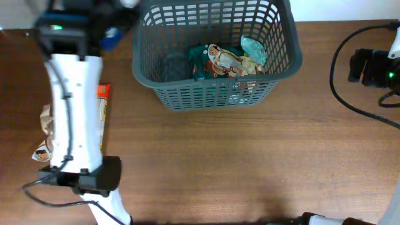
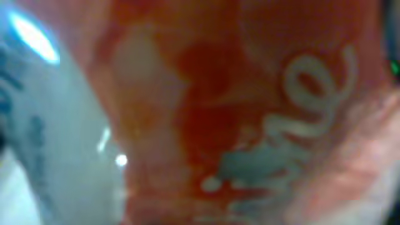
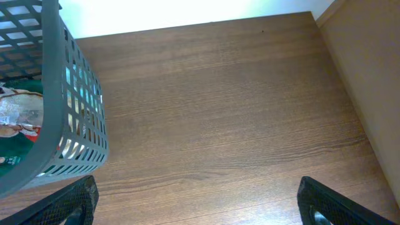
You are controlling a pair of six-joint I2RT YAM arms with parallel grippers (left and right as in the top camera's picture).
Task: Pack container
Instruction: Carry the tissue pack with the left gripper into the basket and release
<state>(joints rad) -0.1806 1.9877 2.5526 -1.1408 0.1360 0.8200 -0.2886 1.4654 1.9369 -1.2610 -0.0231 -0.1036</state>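
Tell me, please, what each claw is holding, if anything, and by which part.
The right claw is open and empty. The left claw has a blurred orange-red packet against its camera; a grip cannot be told.

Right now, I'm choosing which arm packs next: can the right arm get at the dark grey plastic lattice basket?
Probably yes. Only bare brown wooden table lies between the open right gripper and the dark grey plastic basket, whose top is uncovered.

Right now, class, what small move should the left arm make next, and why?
Probably ease the left end effector across over the container. An orange packet fills the left wrist view, blurred and very close, so it seems held, though the grip is hidden; the container stands just beside it.
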